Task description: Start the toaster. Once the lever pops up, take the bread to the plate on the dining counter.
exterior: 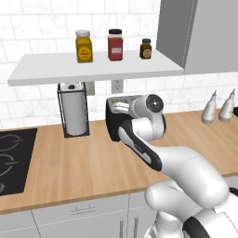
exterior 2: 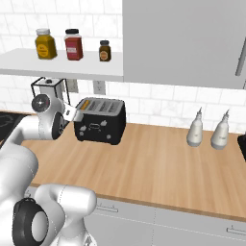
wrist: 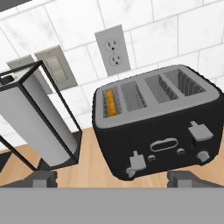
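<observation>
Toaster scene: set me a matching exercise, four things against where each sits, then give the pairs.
Things:
1. bread
2. paper-towel holder
3. spice jars
4. squeeze bottles

Places:
A. on the white shelf
B. on the counter, far from the toaster, under the grey cabinet
C. in the toaster's end slot nearest the paper towels
D. on the counter right beside the toaster, under the wall switches

Pairs: 1-C, 2-D, 3-A, 4-B

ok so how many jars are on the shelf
3, in a row on the white shelf: a yellow jar at the left, a red jar in the middle, and a small dark jar at the right.
</observation>
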Robot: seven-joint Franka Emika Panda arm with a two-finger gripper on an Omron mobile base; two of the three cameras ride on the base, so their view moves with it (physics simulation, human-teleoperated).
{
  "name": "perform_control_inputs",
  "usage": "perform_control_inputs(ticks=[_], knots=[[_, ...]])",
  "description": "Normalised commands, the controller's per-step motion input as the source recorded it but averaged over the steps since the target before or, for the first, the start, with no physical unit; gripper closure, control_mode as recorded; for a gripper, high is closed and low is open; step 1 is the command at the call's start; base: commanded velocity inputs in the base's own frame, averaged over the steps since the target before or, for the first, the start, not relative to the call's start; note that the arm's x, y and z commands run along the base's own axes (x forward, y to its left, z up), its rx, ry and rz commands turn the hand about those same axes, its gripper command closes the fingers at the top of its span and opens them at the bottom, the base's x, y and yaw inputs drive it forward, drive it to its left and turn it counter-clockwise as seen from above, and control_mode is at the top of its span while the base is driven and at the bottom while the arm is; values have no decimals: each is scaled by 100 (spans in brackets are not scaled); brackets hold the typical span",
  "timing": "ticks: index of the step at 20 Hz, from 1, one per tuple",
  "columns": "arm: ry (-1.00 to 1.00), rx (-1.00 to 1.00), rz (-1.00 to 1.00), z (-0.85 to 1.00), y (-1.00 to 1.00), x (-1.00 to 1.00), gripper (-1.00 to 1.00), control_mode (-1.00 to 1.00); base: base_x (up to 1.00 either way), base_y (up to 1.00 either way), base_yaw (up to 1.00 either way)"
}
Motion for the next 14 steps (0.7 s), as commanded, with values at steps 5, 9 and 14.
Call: perform_control_inputs(ticks=[5,9,14], knots=[[0,0,0,0,0,0,-100,-100,0,0,0],[0,0,0,0,0,0,-100,-100,0,0,0],[0,0,0,0,0,0,-100,-100,0,0,0]])
